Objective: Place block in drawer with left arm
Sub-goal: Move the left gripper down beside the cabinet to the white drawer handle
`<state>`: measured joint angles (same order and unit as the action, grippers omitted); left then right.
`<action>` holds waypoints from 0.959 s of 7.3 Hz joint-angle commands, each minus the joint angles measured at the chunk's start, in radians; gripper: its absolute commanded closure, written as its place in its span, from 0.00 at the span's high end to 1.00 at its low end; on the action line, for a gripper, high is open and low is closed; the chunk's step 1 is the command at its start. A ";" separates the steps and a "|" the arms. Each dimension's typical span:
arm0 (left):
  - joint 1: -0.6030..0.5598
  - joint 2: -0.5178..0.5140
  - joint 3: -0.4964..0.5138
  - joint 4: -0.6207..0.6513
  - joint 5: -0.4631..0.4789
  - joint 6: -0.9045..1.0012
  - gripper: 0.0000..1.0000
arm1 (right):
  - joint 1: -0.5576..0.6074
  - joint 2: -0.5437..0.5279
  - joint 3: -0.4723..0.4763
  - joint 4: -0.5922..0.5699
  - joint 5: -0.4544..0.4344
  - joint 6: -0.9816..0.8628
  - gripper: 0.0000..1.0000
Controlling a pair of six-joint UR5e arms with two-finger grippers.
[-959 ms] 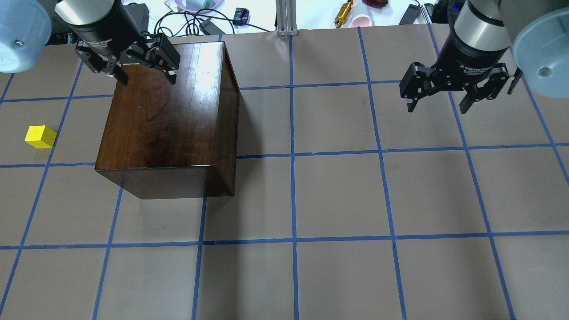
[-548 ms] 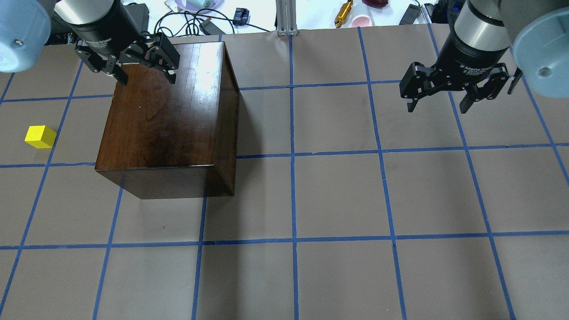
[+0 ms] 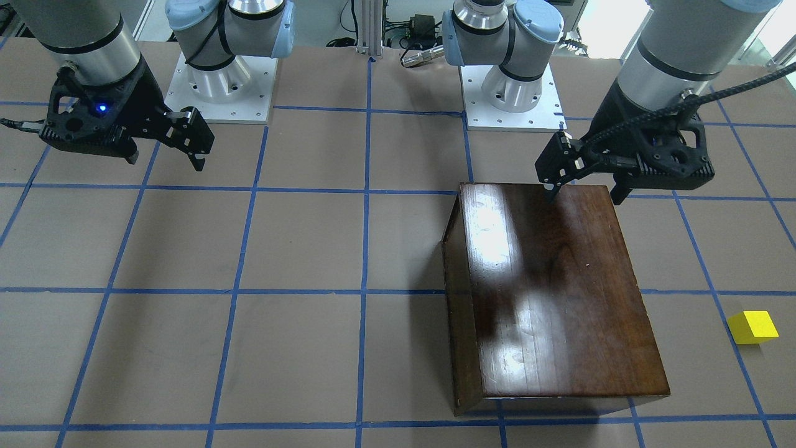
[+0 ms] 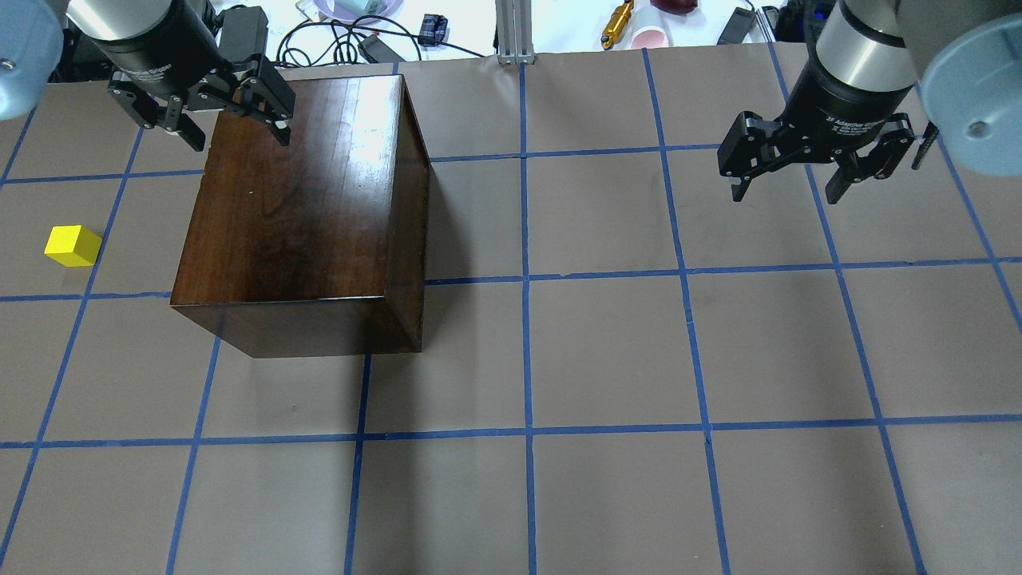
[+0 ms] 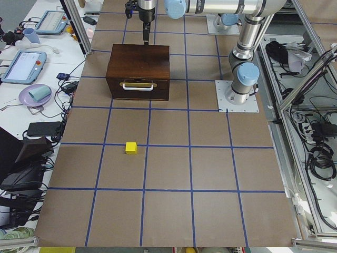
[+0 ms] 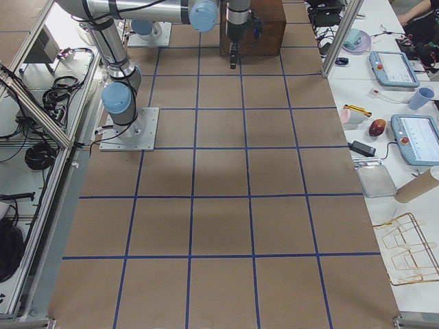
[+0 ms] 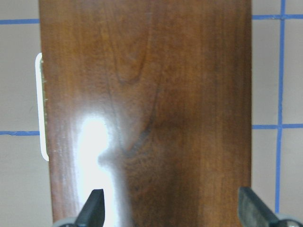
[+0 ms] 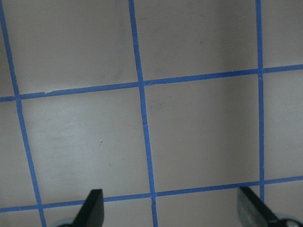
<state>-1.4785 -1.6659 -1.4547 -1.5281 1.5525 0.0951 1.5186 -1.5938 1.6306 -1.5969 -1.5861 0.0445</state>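
Note:
The small yellow block lies on the table, to the left of the dark-brown wooden box. The drawer is pushed in. Its front panel, with a pale handle, shows in the exterior left view. My left gripper hangs open over the box's far left corner with nothing in it. At the far right, over bare table, my right gripper is open and empty too.
Blue tape lines grid the brown table. Beyond its far edge lie cables, a pink cup and a gold tool. The two arm bases stand on the robot's side.
My left gripper has moved a little to the left and toward the far edge of the box, still open. The right arm, the block and the box have not moved.

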 commanded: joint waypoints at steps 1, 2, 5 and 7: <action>0.070 -0.031 -0.015 0.005 0.000 0.098 1.00 | 0.000 0.000 0.000 0.000 0.000 0.000 1.00; 0.143 -0.049 -0.015 0.020 -0.003 0.192 1.00 | 0.000 0.000 0.000 0.000 0.000 0.000 1.00; 0.312 -0.107 -0.024 0.039 -0.012 0.430 1.00 | 0.000 0.000 0.000 0.000 0.000 0.000 1.00; 0.372 -0.153 -0.024 0.075 -0.015 0.527 1.00 | 0.000 0.000 0.000 0.000 -0.002 0.000 1.00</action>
<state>-1.1473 -1.7882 -1.4776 -1.4764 1.5392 0.5605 1.5187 -1.5937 1.6306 -1.5969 -1.5872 0.0445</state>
